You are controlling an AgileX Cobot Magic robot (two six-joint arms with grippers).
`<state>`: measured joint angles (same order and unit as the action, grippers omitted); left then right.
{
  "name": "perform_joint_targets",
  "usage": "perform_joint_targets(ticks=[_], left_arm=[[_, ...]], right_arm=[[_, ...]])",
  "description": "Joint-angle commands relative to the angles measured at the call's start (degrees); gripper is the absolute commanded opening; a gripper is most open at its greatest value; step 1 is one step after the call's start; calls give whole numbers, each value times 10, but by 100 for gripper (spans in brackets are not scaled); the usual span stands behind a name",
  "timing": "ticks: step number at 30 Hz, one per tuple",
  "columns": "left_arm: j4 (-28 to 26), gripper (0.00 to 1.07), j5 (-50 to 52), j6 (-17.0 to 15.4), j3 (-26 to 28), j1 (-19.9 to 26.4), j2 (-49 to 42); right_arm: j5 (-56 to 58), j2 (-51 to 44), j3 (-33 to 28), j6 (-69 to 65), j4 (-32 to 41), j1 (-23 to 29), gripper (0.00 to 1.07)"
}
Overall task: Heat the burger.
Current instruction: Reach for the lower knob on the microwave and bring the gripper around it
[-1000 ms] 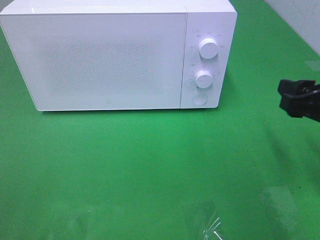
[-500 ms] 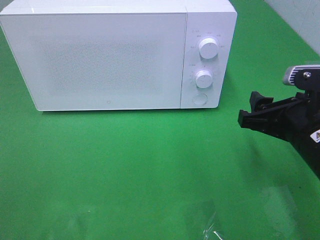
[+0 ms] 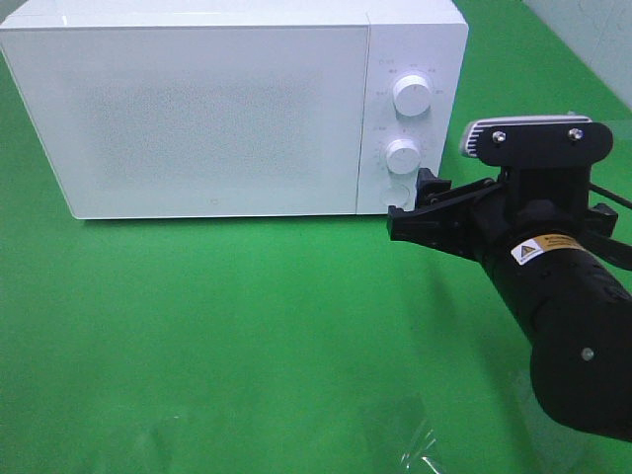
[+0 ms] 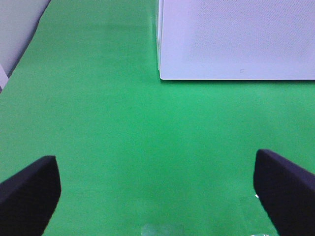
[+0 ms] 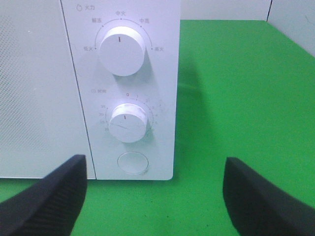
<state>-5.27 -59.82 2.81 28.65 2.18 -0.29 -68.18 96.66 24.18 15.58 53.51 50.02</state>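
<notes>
The burger is out of view in every frame. A white microwave (image 3: 217, 109) stands at the back of the green table with its door shut. My right gripper (image 3: 413, 205) is open, with nothing between its fingers, just in front of the control panel's lower right corner. In the right wrist view the right gripper (image 5: 155, 201) faces the round button (image 5: 133, 162), below the lower knob (image 5: 129, 123) and the upper knob (image 5: 122, 47). My left gripper (image 4: 157, 191) is open and empty above bare green cloth, near the microwave's front corner (image 4: 162, 73).
A scrap of clear plastic (image 3: 420, 454) lies at the table's front edge. A pale wall (image 3: 592, 39) borders the table at the back right. The green cloth (image 3: 227, 326) spreads in front of the microwave.
My right arm has swept in from the right edge towards the left, up to the microwave's control panel. Its jaws stayed open. The microwave has not moved.
</notes>
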Motion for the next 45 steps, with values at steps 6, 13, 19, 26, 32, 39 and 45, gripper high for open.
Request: perform_joint_targets(ticks=[6, 13, 19, 26, 32, 39, 45], left_arm=[[1, 101, 2, -1, -2, 1, -14], [1, 101, 2, -1, -2, 1, -13], [1, 101, 2, -1, -2, 1, -13], [1, 101, 2, -1, -2, 1, -13], [1, 101, 2, -1, -2, 1, -13], [1, 101, 2, -1, -2, 1, -13], [1, 101, 2, -1, -2, 1, -13]], right_arm=[[-10, 22, 27, 5, -6, 3, 74], [-11, 22, 27, -9, -7, 1, 74], [4, 44, 51, -22, -35, -34, 74], [25, 89, 96, -22, -73, -53, 74], [41, 128, 134, -24, -83, -77, 74], [44, 164, 172, -23, -96, -87, 74], [57, 185, 191, -23, -101, -97, 74]])
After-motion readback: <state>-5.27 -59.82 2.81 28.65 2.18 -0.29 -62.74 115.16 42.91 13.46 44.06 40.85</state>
